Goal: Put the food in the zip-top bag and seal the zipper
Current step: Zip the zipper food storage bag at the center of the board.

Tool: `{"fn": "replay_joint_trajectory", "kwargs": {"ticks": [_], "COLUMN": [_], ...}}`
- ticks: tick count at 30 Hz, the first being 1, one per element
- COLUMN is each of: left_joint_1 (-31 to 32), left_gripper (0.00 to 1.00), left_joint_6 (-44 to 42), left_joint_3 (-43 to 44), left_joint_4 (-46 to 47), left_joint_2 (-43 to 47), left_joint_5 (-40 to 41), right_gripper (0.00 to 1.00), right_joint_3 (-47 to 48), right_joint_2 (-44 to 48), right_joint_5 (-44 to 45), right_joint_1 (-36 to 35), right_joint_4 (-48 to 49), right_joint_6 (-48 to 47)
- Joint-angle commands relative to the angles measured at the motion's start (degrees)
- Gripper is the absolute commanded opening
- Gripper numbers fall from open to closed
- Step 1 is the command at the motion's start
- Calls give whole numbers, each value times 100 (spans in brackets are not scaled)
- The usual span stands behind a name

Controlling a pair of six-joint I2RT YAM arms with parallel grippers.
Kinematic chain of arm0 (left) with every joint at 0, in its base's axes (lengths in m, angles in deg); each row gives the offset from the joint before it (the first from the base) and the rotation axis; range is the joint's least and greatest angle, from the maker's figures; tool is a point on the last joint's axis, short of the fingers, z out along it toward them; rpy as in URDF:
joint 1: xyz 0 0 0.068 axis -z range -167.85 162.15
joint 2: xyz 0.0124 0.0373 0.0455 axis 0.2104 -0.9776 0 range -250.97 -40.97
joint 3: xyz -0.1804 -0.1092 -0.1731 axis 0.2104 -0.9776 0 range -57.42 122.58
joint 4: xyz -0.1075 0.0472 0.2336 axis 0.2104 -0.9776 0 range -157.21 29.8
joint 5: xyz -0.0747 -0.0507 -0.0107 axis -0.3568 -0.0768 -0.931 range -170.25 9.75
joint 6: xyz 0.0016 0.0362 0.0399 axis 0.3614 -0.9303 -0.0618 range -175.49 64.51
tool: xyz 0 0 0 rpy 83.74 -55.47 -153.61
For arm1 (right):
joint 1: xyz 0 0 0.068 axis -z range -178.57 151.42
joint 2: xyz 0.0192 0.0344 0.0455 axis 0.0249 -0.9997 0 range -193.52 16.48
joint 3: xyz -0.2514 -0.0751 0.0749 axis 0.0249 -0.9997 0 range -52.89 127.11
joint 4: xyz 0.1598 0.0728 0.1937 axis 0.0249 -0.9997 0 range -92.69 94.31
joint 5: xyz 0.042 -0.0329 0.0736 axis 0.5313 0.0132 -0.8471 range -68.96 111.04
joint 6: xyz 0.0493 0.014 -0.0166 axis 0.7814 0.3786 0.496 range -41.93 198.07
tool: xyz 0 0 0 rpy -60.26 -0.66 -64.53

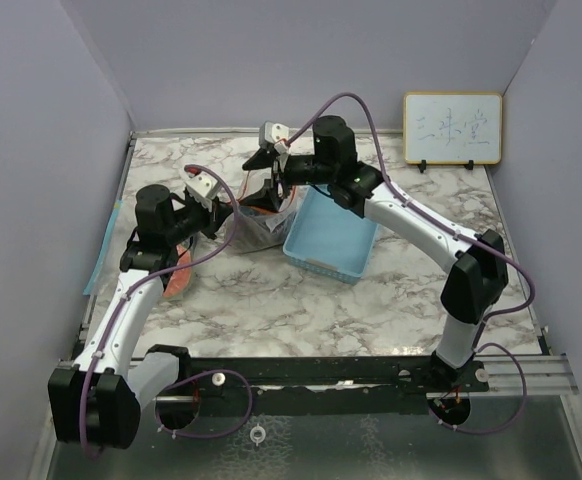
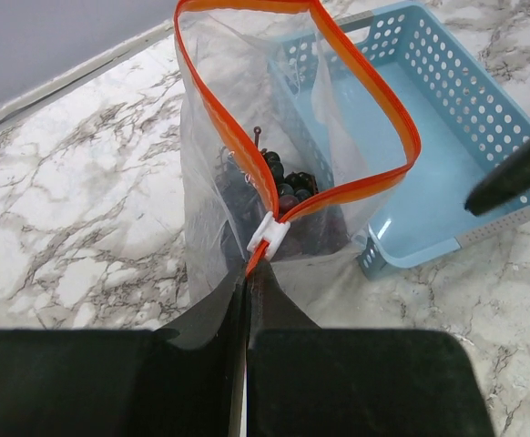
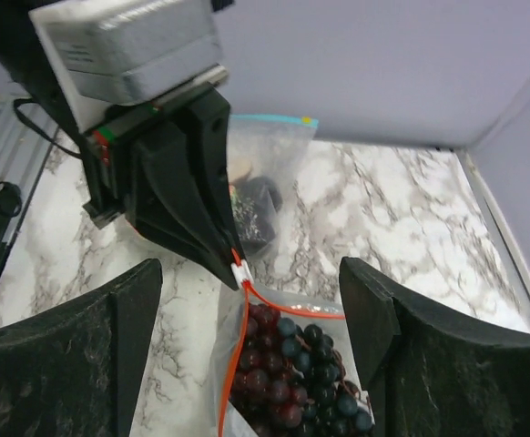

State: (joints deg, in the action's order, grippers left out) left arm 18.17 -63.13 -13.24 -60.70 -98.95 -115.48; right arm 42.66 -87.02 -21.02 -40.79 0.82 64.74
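At one end of the zip-top bag (image 2: 201,182) the left gripper (image 2: 249,278) pinches its zipper (image 2: 382,100) — likely anchoring it for sealing — while the right gripper (image 3: 251,305) above gapes wide.

This is a robot lab test cell: a marble-patterned table (image 1: 271,300) boxed in by plain lavender walls (image 1: 31,150), a left arm (image 1: 121,318) and right arm (image 1: 423,223) bolted to a black rail (image 1: 321,372), and a small handwritten whiteboard (image 1: 452,128) propped at the back.
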Motion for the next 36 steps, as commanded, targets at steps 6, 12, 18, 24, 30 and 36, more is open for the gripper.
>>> {"fn": "replay_joint_trajectory", "kwargs": {"ticks": [6,12,18,24,30,36], "left_joint_1": [56,82,127,127,136,146], "left_gripper": [0,0,0,0,0,0], "left_joint_6": [-279,-307,-324,-362,-404,-515], "left_joint_3": [24,43,103,148,226,340], "left_joint_4": [-125,-131,-161,-240,-271,-376], "left_joint_2": [168,131,65,65,43,40], "left_joint_5": [97,113,134,203,254,411], "right_gripper": [76,66,34,23,5,2], "right_joint_3": [377,419,491,507,358,229], "right_joint_2": [-700,-993,-1168,-1256,-1212,-1050], "right_joint_5": [-1661,-1683,-1552,-1415,-1140,-554], "right_joint_1": [-15,-15,-12,-5,11,140], "right_joint_4": [368,398,658,701,515,312], "right_joint_6": [-452,-334,-64,-4,-202,-514]}}
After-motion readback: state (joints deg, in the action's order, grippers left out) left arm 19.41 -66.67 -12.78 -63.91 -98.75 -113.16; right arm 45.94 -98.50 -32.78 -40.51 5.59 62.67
